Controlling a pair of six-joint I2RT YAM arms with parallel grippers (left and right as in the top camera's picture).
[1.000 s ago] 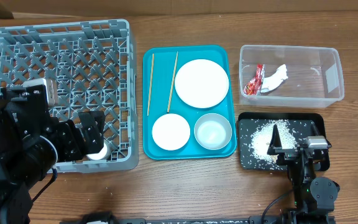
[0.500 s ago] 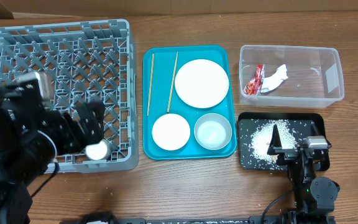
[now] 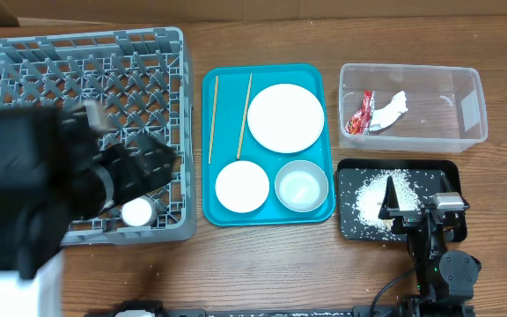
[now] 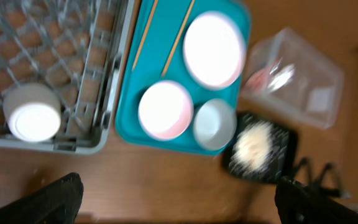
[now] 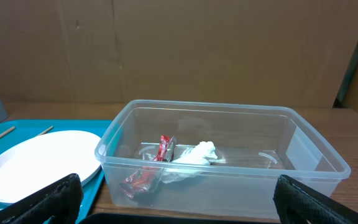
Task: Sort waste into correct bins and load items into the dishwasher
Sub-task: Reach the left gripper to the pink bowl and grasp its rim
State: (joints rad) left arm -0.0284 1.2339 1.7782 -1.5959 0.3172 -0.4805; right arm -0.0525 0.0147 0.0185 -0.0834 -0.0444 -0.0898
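1. The small white cup (image 3: 137,211) sits in the grey dish rack (image 3: 25,53), near its front edge.
2. On the teal tray (image 3: 209,207) I see the plate (image 3: 285,118), a white bowl (image 3: 242,187), a pale grey bowl (image 3: 301,187) and two chopsticks (image 3: 212,119).
3. The red wrapper (image 3: 359,113) and the tissue (image 3: 393,109) lie in the clear tub (image 3: 465,79); the rice (image 3: 370,201) is in the black tray (image 3: 350,167).
4. My left gripper (image 4: 179,202) is spread wide and empty over the rack. The right gripper (image 5: 179,202) is equally wide and empty over the black tray.

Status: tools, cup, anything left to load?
Open, empty: left tool, right tool. In the rack: cup. On teal tray, not loaded: plate, two bowls, chopsticks. Nothing blocking them.
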